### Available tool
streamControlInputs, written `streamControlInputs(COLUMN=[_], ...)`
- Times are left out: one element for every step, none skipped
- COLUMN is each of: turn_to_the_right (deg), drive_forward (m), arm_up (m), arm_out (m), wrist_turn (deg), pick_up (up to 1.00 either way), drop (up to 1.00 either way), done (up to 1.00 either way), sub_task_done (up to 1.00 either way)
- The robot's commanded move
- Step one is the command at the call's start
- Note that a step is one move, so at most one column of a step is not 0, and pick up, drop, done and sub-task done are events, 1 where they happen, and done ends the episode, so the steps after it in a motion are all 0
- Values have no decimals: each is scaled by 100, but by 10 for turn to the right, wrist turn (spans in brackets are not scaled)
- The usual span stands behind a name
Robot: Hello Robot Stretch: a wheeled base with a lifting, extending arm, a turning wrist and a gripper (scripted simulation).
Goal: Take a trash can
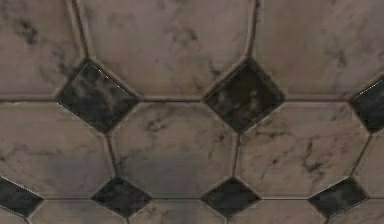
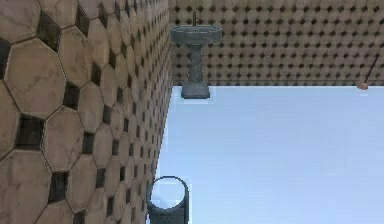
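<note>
Fwd view: tiled surface (image 1: 170, 140) close up, w/ veined marble-look octagons, dark diamond insets and thin pale grout. Arm side view: same tile pattern on the wall (image 2: 60, 110) at left and on the far wall (image 2: 290, 40). Floor (image 2: 280, 150) is smooth, pale blue. Pedestal sink (image 2: 196, 50), grey-green w/ a slim column, stands against the far wall. Trash can (image 2: 168, 202), a grey open-top cylinder w/ round rim, sits at the bottom edge just beside the left wall, lower part cut off. Small reddish thing (image 2: 372, 76) at the right edge, can't ID. Gripper state: can't tell.
</note>
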Motion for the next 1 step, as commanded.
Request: streamControlInputs(turn_to_the_right=[0], drive_forward=[0], arm_up=[0], arm_out=[46], wrist_turn=[0], pick_up=[0], drop=[0], done=[0], sub_task_done=[0])
